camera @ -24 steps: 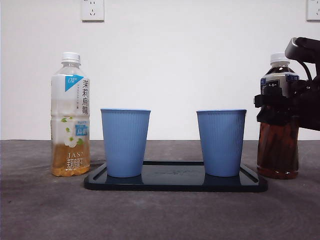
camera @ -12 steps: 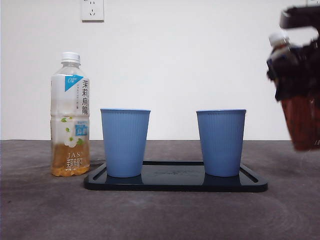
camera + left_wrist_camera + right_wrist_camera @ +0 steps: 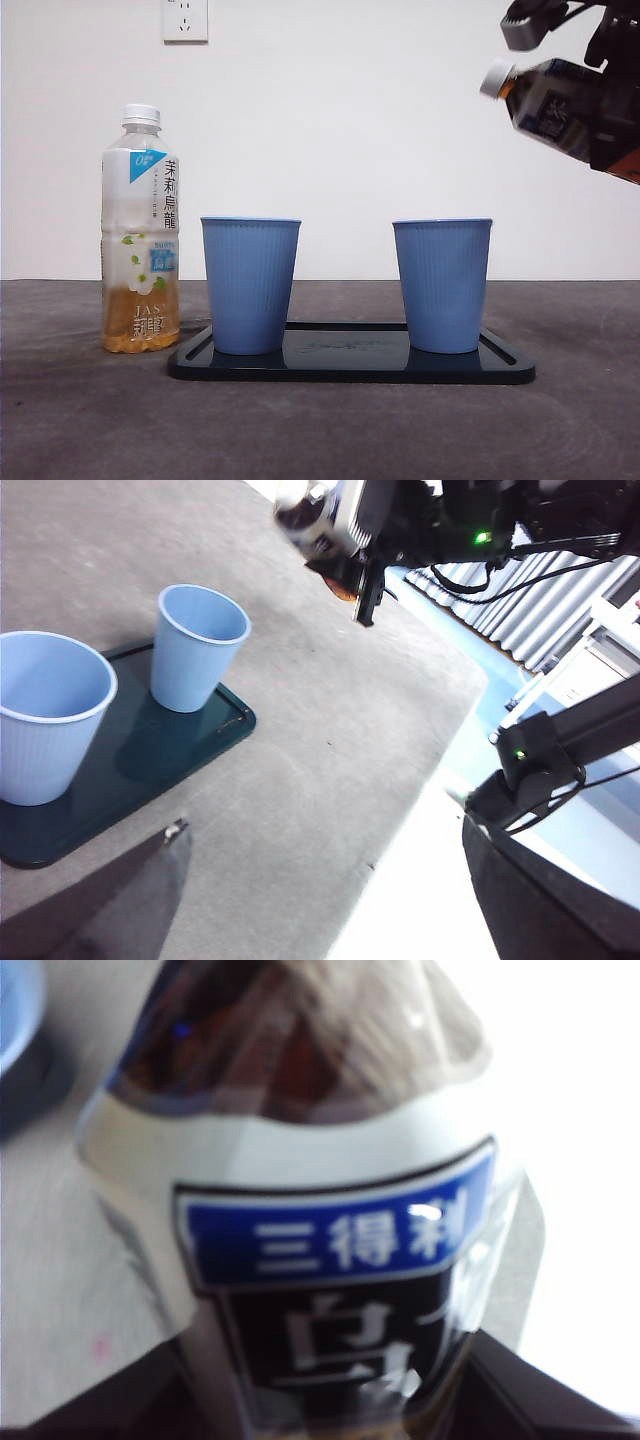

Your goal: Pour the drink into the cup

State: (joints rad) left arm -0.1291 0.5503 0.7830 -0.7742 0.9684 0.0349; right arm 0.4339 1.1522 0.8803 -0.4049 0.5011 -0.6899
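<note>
The right gripper [image 3: 612, 110] is clamped around the body of a dark tea bottle [image 3: 548, 98], holding it high in the air and tilted, its white cap [image 3: 495, 77] pointing sideways toward the cups and still screwed on. Below and to the cap side of this gripper lies clear air, then the nearer blue cup [image 3: 443, 285]; the second blue cup [image 3: 250, 285] stands farther along the same tray [image 3: 350, 368], well apart from the first. Both cups are ribbed, tapering, with open round mouths, and look empty in the left wrist view. The tray is a shallow glossy dark rectangle with rounded corners and a low raised rim; it lies on a matte grey counter [image 3: 90, 420]. Beyond the far cup, farthest from the gripper, a clear plastic jasmine tea bottle [image 3: 141, 230] stands upright just off the tray's end, capped, with pale amber liquid low inside. The left gripper [image 3: 300, 900] hangs off to the side of the tray, its jaws set wide apart and holding nothing.
</note>
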